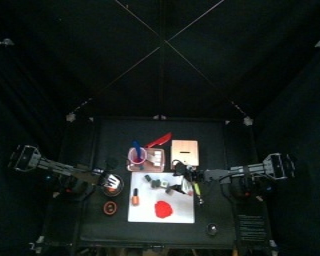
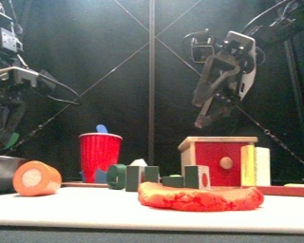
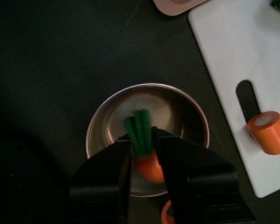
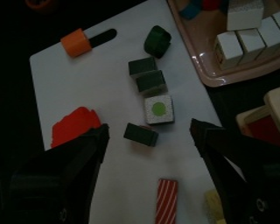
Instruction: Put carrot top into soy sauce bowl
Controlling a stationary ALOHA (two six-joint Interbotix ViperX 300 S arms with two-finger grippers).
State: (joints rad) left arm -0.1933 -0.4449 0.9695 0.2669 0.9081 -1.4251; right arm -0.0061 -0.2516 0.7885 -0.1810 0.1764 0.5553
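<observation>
The black table point(image 1: 89, 160) carries a white board point(image 1: 160, 198) and silvery bowl point(image 3: 149, 112).

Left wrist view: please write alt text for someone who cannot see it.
The left gripper holds a carrot top, orange with green leaves, between its jaws directly above the silvery soy sauce bowl. Beside the bowl, an orange carrot piece lies on a white board.

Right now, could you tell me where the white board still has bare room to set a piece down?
From the right wrist view, the white board is bare between the orange piece and the red blob. It is crowded along the dark green blocks, near the tray. The left hand holds the carrot top over the bowl.
</observation>
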